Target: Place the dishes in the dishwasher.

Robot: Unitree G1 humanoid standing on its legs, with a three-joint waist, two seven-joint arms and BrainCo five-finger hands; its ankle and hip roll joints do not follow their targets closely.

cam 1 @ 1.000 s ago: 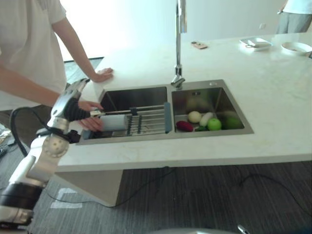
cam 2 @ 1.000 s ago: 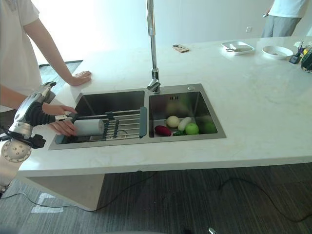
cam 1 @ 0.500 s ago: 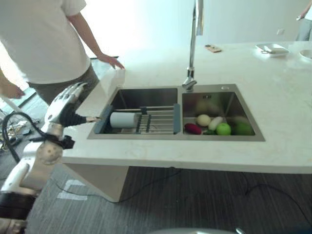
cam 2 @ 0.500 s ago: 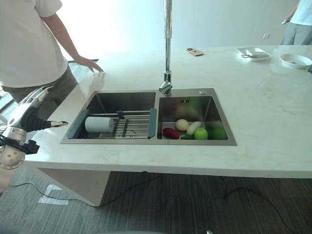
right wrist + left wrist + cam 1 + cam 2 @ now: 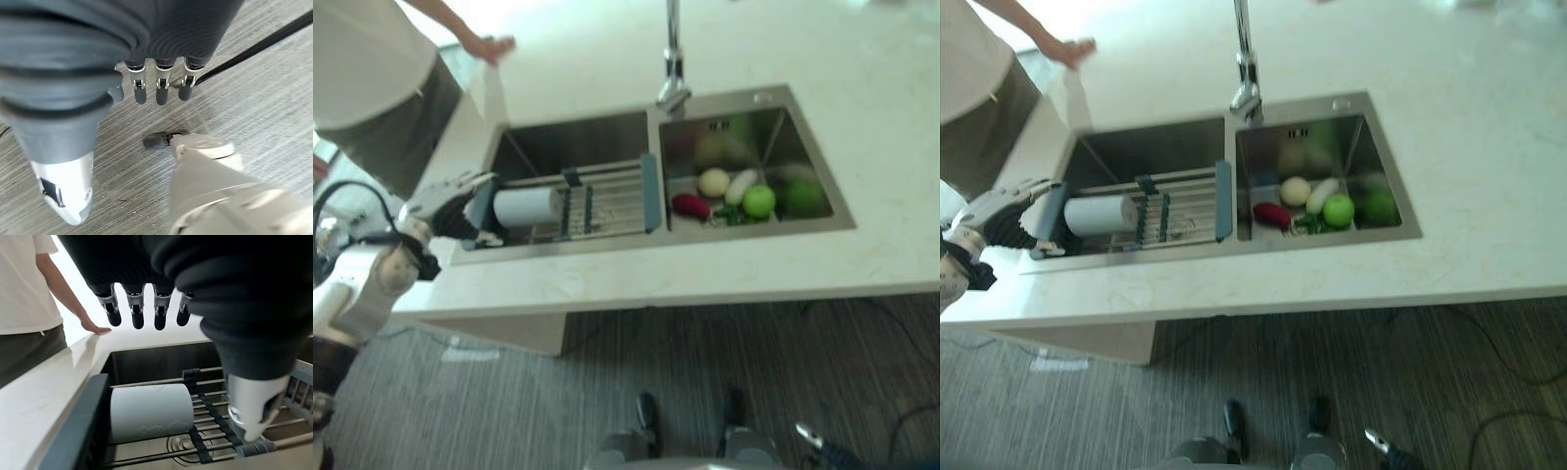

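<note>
A white cylindrical cup (image 5: 524,207) lies on its side at the left end of a wire rack (image 5: 607,201) that spans the left sink basin (image 5: 578,147). My left hand (image 5: 445,196) hovers at the counter's left edge, just beside the rack's dark end. In the left wrist view its fingers (image 5: 137,308) are straight and its thumb (image 5: 254,401) stands apart, with the cup (image 5: 151,411) lying untouched past them. My right hand (image 5: 162,88) hangs with relaxed fingers over the floor and holds nothing.
The right basin holds a green apple (image 5: 759,201), a pale round vegetable (image 5: 713,181) and a red one (image 5: 686,204). A tall faucet (image 5: 673,59) rises behind the sink. A person (image 5: 372,88) stands at the counter's left end, one hand (image 5: 489,46) on the worktop.
The camera has tipped downward, shifting the whole picture. The person's hand has left the cup on the rack and drawn away. My left hand has come closer to the rack's left end.
</note>
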